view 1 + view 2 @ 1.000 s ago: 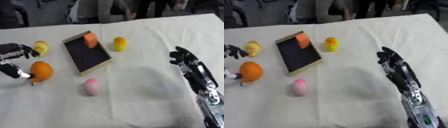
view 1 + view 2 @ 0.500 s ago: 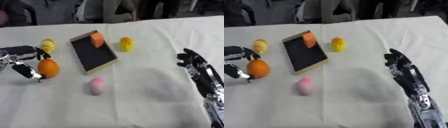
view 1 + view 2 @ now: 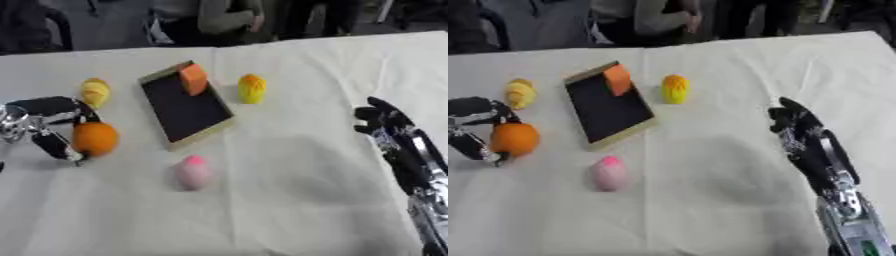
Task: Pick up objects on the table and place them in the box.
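An orange ball-shaped fruit (image 3: 94,138) rests on the white cloth at the left, with my left hand (image 3: 52,116) curled round it from the left, fingers over its top and thumb below. A shallow wooden box (image 3: 184,111) with a dark floor lies left of centre; an orange block (image 3: 193,79) leans in its far corner. A yellow fruit (image 3: 95,91) lies beyond my left hand. Another yellow, ribbed object (image 3: 251,88) stands right of the box. A pink object (image 3: 193,171) lies in front of the box. My right hand (image 3: 798,128) hovers at the right, fingers straight.
The table (image 3: 289,200) is covered with a white cloth. Its far edge runs along the top of the view, with people standing behind it. Bare cloth stretches between the pink object and my right arm.
The whole view has shifted as the head moved. My left hand has closed in around the orange fruit. The right hand keeps its pose.
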You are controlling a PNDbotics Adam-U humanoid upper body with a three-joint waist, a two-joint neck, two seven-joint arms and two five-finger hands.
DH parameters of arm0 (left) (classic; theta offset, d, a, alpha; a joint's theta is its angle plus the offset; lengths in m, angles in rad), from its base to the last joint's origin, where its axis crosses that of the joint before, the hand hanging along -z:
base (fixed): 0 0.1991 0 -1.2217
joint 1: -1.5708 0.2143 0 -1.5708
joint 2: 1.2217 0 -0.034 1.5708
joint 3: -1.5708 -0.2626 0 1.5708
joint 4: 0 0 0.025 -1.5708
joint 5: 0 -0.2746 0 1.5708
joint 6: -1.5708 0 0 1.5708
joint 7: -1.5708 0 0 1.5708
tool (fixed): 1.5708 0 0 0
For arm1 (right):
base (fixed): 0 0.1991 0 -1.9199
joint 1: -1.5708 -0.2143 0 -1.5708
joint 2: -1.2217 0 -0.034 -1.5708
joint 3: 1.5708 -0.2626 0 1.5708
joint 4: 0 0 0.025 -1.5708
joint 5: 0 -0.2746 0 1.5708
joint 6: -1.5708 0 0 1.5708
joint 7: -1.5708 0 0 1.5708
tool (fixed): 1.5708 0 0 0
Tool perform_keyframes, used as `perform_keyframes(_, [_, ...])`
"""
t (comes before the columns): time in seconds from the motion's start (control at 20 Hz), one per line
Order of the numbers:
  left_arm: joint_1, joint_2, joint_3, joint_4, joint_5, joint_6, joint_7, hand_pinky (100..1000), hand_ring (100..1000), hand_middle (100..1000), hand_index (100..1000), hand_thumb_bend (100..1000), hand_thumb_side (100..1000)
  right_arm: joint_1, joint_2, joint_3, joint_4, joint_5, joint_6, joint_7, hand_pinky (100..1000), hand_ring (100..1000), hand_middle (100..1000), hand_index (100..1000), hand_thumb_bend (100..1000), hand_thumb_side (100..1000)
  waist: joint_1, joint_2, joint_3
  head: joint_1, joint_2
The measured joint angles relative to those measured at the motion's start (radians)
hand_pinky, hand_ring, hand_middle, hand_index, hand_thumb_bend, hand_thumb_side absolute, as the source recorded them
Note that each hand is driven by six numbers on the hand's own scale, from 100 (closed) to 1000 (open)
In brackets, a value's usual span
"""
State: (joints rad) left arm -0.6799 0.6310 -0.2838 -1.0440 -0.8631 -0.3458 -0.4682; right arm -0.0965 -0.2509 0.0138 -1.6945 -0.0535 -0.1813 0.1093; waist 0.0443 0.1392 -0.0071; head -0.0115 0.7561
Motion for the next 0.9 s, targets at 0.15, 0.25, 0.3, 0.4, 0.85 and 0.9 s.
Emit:
perform_keyframes(0.15, [0.001, 0.0, 0.006, -0.015, -0.026, 0.012, 0.064, 592, 505, 523, 677, 389, 176, 0.0, 0.0, 0.0, 0.002, 0.0, 0.0, 0.0, 811, 868, 772, 917, 100, 570, 0.0, 0.0, 0.0, -0.001, 0.0])
perform_keyframes(0.25, [0.001, 0.0, 0.01, -0.031, -0.036, 0.02, 0.101, 575, 484, 496, 646, 363, 170, 0.0, 0.0, 0.0, 0.002, 0.0, 0.0, 0.0, 811, 868, 771, 917, 100, 570, 0.0, 0.0, 0.0, -0.003, 0.0])
perform_keyframes(0.3, [0.001, 0.0, 0.012, -0.04, -0.037, 0.024, 0.114, 571, 479, 489, 636, 351, 167, 0.0, 0.0, 0.0, 0.003, 0.0, 0.0, 0.0, 811, 868, 771, 917, 100, 570, 0.0, 0.0, 0.0, -0.004, 0.0])
perform_keyframes(0.4, [0.0, 0.001, 0.018, -0.062, -0.033, 0.03, 0.13, 572, 477, 486, 631, 344, 164, 0.0, 0.0, 0.0, 0.003, 0.0, 0.0, 0.0, 811, 868, 771, 917, 100, 570, 0.0, 0.0, 0.0, -0.005, 0.0])
perform_keyframes(0.85, [-0.099, -0.002, 0.01, -0.154, 0.027, 0.036, 0.107, 582, 483, 490, 635, 322, 156, 0.0, 0.0, 0.0, 0.005, -0.001, 0.0, 0.0, 811, 868, 771, 916, 100, 569, 0.0, 0.0, -0.006, -0.008, 0.0])
perform_keyframes(0.9, [-0.112, -0.013, 0.004, -0.153, 0.027, 0.033, 0.102, 585, 485, 493, 638, 320, 157, 0.0, 0.0, 0.0, 0.005, -0.001, 0.0, 0.0, 811, 868, 771, 916, 100, 569, 0.0, 0.0, -0.008, -0.008, 0.0])
